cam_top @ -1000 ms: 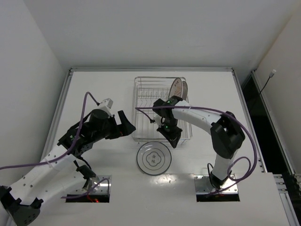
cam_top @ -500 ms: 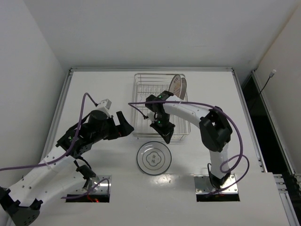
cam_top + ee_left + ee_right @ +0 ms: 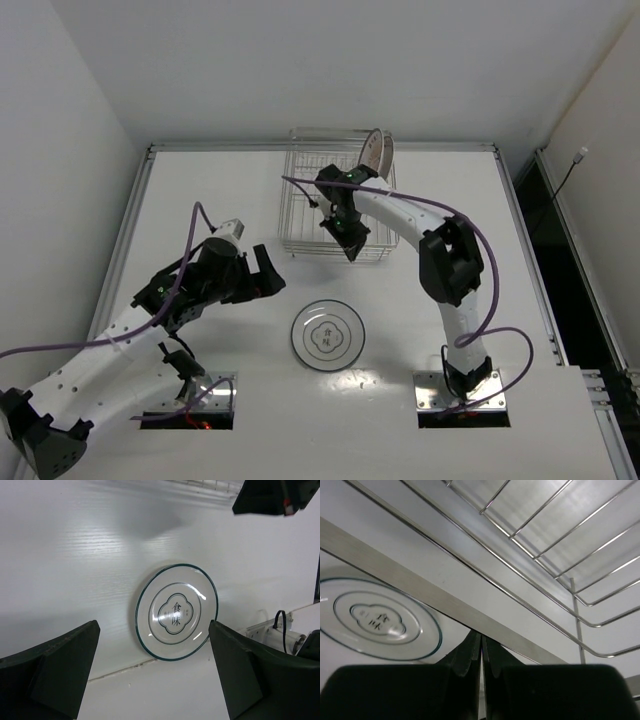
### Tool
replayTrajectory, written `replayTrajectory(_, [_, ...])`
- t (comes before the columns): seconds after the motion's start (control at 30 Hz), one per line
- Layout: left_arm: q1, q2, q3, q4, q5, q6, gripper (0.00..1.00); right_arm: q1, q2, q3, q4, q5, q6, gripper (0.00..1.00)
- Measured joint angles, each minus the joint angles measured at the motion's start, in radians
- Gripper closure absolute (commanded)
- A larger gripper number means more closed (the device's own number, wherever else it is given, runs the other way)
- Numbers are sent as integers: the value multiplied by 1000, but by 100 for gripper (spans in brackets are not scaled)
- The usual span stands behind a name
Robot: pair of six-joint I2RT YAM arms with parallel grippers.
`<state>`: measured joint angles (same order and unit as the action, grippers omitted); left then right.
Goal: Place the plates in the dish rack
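White table (image 3: 200, 200) under both arms — the teal-rimmed emblem plate (image 3: 327, 335) lies flat on it, apart from the dish rack (image 3: 308, 195), which has an upright plate (image 3: 376, 152) in it. Looks like the right gripper (image 3: 481, 642) is shut against the rack's front rim, while the left gripper (image 3: 266, 279) hangs spread wide near the flat plate.

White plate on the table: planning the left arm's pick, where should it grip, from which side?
Probably its left rim, coming low from the left. The plate lies flat on the table, so only the raised edge offers a pinch, and the open left gripper faces that side.
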<state>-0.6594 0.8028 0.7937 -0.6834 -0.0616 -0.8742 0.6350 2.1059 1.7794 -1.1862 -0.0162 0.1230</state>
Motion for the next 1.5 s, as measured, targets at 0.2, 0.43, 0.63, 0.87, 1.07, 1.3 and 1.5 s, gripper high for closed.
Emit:
replayTrajectory(0.2, [0, 18, -40, 8, 27, 6, 10, -16, -19, 86, 17, 42, 10, 79])
replayTrajectory(0.43, [0, 48, -94, 44, 82, 45, 0, 6, -257, 260, -15, 41, 69, 50])
replayTrajectory(0.63, [0, 132, -93, 83, 85, 76, 0, -1, -581, 261, 88, 94, 132, 45])
replayTrajectory(0.87, [-3, 330, -104, 229, 162, 114, 0, -3, -677, 105, 246, 191, 156, 45])
replayTrajectory(1.07, [-3, 477, -124, 312, 222, 136, 0, -6, -737, -201, 370, 273, 172, 42])
replayTrajectory(1.3, [-1, 623, -124, 365, 314, 194, 10, -18, -880, -295, 468, 328, 188, 41])
replayTrajectory(1.5, [20, 716, -115, 469, 467, 232, 48, -27, -896, -295, 515, 332, 192, 41])
